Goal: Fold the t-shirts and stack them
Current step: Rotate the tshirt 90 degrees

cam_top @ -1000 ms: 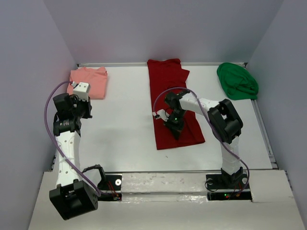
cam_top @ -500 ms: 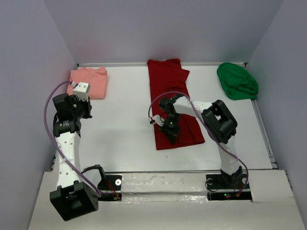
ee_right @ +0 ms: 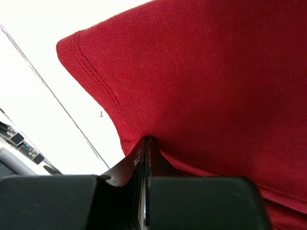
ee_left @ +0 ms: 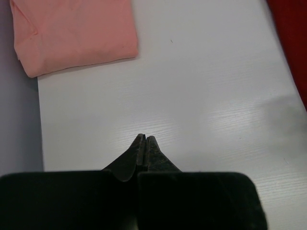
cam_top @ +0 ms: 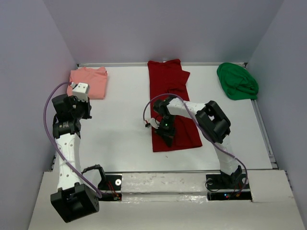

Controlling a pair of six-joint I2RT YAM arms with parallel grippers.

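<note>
1. Near the middle of the table (cam_top: 120, 129), the right gripper (ee_right: 145, 141) is clamped tight on the hem of the dark red t-shirt (ee_right: 216, 72); cloth puckers into its closed tips, so I read this as a real pinch, not a mere touch.
2. From above, that shirt lies as a long narrow strip running from the far edge toward the near one; the grip sits close to its near left corner, which I judge a sensible place to lift the near end and carry it over the far one.
3. My left gripper (ee_left: 145, 139) is closed on nothing; it hovers over bare table beside the salmon-pink t-shirt (ee_left: 72, 33), which lies folded in the far left corner, probably the base of the stack.
4. At the far right corner, the green t-shirt (cam_top: 237, 81) sits crumpled, well apart from both grippers; I take it as not yet folded.
</note>
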